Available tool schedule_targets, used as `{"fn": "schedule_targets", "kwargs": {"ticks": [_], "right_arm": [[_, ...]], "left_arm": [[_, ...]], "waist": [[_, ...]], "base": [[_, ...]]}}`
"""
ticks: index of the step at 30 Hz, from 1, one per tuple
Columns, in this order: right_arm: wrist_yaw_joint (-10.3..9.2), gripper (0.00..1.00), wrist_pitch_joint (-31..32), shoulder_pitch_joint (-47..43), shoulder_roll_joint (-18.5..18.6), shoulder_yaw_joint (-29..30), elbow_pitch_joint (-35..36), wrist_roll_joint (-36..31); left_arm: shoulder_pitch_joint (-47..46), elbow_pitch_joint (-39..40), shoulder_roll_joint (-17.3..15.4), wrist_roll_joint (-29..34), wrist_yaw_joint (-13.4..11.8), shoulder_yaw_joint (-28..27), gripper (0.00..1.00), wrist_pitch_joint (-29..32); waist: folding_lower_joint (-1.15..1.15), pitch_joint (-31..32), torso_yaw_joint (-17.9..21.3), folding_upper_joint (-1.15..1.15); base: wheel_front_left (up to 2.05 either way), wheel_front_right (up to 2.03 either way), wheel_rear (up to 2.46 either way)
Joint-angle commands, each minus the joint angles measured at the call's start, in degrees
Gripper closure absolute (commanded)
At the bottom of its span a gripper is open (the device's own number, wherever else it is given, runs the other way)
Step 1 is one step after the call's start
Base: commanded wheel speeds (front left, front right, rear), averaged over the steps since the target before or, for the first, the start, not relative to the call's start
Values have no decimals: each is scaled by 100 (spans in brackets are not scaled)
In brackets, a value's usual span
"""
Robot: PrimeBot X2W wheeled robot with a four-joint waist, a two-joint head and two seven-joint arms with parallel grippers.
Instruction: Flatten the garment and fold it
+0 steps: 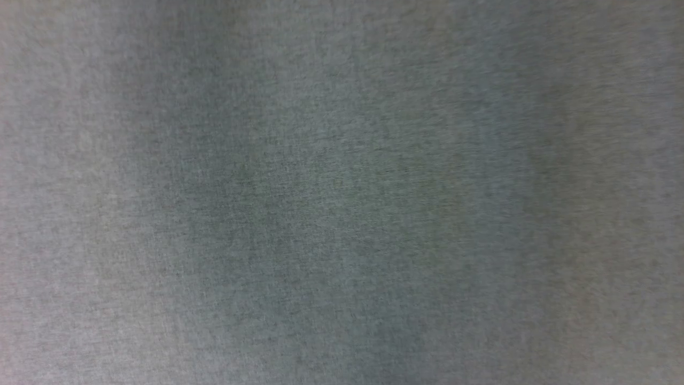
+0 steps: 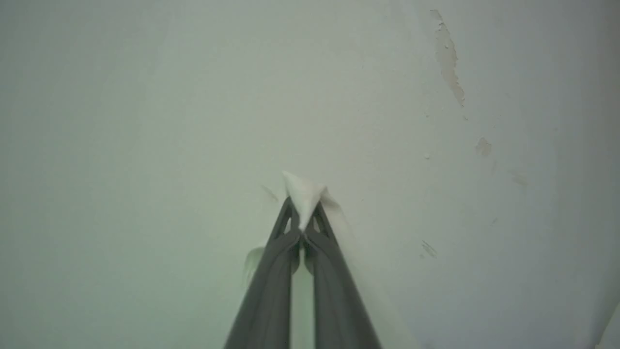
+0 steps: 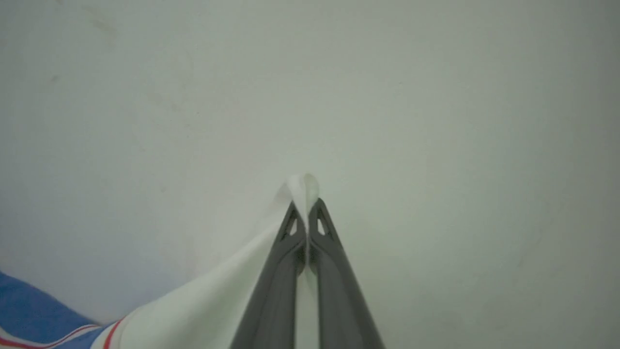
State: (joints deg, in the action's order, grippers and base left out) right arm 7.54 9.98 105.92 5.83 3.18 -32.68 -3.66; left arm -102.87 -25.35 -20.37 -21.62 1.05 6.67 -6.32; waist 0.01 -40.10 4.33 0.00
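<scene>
A white sleeve of the garment is being clamped by the right gripper — blue body trailing lower-left in its wrist view — and white cloth, probably the other sleeve, by the left gripper.

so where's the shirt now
The shirt is pinched by both end effectors: white cloth at the left end effector's tips in its wrist view, and at the right end effector's, blue part trailing to that view's lower left.
</scene>
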Motion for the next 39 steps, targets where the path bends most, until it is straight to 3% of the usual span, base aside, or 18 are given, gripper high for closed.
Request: {"fn": "schedule_targets", "kwargs": {"ticks": [1,6,12,17,23,31,39], "right_arm": [[-5,100,-111,1,61,-112,-79,0],[-5,100,-238,-221,233,-513,-197,262],[-5,100,-355,-926,570,-1230,166,1244],[-5,100,-48,-2175,953,-1575,1339,2272],[-5,100,536,-4602,1252,-1182,3131,2996],[-5,100,1142,-7869,630,-656,4815,3505],[-5,100,1297,-10289,265,-338,5077,4013]], "left_arm": [[267,-9,-52,-82,132,-15,100,-94],[881,165,-105,-226,374,80,100,-260],[2143,894,-157,-634,514,81,100,-354],[3539,1922,-266,-997,489,-82,100,-224],[5860,3340,-405,-1237,240,-200,100,96],[8822,4336,-278,-1422,-116,-57,100,262],[10891,4284,-239,-1986,87,289,100,460]], "waist": [[-1,-354,-224,0],[-1,-279,-359,0],[-1,140,-522,0],[-1,669,-549,0],[-1,1461,-580,0],[-1,2408,-538,0],[-1,3050,-541,0]], "base": [[0,0,0],[0,0,0],[0,0,0],[0,0,0],[0,0,0],[0,0,0],[0,0,0]]}}
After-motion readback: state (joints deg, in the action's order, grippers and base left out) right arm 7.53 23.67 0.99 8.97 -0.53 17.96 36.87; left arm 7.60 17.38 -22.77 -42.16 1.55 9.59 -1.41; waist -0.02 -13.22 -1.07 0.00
